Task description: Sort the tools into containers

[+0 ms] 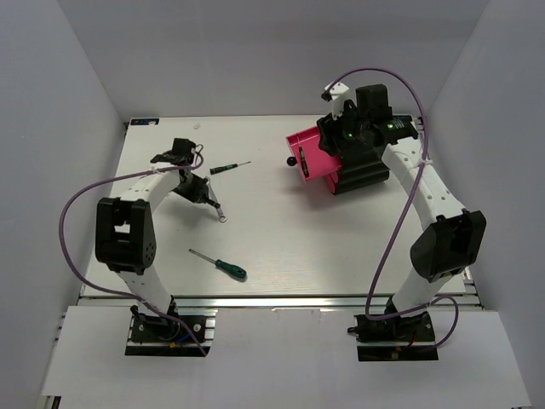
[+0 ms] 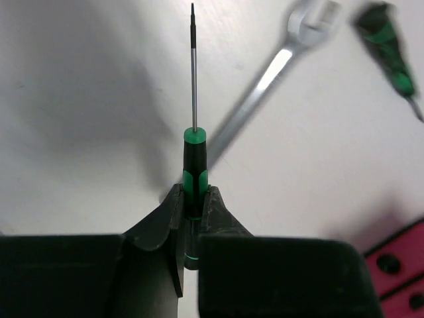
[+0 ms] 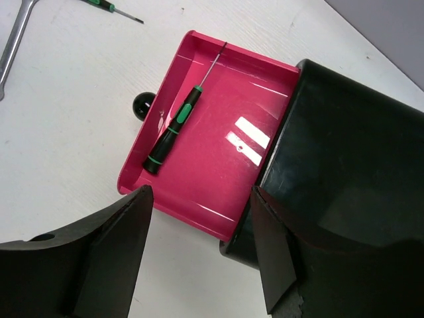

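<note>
One precision screwdriver (image 3: 173, 129) lies in the pulled-out pink drawer (image 3: 218, 179) of the black cabinet (image 3: 344, 152). A second precision screwdriver (image 2: 194, 152) is pinched by its handle in the left claw (image 2: 193, 199), which is closed tight on it. The step in hand seems to be carrying it over. The left arm, bent low over the counter (image 1: 341, 239) beside the wrench (image 2: 265, 86), must next cross to the drawer. The right claw (image 3: 199, 218) hangs wide apart and empty above the drawer.

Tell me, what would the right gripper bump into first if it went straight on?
Probably the open pink drawer: the right gripper points into it, beside the small screwdriver lying there. Depth is hard to judge.
</note>
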{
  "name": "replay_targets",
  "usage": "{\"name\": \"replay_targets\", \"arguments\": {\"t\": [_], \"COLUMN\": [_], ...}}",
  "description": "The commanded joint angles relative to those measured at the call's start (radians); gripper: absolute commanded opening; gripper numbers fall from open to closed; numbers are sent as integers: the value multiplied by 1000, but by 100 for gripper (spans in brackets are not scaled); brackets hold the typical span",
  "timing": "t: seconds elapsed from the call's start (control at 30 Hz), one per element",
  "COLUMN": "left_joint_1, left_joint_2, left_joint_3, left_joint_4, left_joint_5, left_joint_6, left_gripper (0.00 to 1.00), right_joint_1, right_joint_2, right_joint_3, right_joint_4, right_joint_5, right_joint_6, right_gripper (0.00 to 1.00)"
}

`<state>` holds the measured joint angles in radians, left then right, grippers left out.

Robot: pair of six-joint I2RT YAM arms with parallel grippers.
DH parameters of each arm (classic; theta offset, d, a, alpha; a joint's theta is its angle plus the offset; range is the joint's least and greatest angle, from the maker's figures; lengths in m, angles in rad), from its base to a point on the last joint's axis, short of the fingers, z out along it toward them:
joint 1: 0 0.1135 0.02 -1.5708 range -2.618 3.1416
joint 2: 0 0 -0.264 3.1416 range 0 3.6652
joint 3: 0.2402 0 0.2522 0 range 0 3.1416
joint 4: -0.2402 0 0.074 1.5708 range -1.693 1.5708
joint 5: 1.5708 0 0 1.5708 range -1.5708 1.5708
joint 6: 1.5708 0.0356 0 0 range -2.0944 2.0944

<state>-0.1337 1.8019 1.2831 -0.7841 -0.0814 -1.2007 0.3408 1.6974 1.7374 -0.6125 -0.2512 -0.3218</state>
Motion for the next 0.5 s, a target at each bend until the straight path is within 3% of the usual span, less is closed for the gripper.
{"name": "replay_targets", "arguments": {"t": [0.0,0.07,0.2,0.33,0.37,0.4,0.47], "left_joint_1": [-18,-55,-153,-277,-311,-325,-365], "left_joint_2": [-142,-182,-159,49,100,188,264], "left_joint_3": [22,31,77,368,440,582,707], "left_joint_4": [61,126,498,562,551,519,494], "left_joint_5": [38,139,403,570,597,614,614], "left_joint_6": [173,297,466,646,680,711,782], "left_gripper": [0,0,0,0,0,0,0], "right_joint_1": [-16,-26,-60,-98,-114,-123,-140], "right_joint_2": [-33,-39,-53,-67,-73,-88,-104], "right_joint_3": [-24,-33,-50,-68,-76,-85,-110], "right_joint_4": [49,57,80,94,106,117,141], "right_joint_5": [-28,-30,-42,-60,-68,-69,-66], "right_joint_6": [30,44,88,118,122,131,139], "right_gripper": [66,66,67,60,55,36,17]}}
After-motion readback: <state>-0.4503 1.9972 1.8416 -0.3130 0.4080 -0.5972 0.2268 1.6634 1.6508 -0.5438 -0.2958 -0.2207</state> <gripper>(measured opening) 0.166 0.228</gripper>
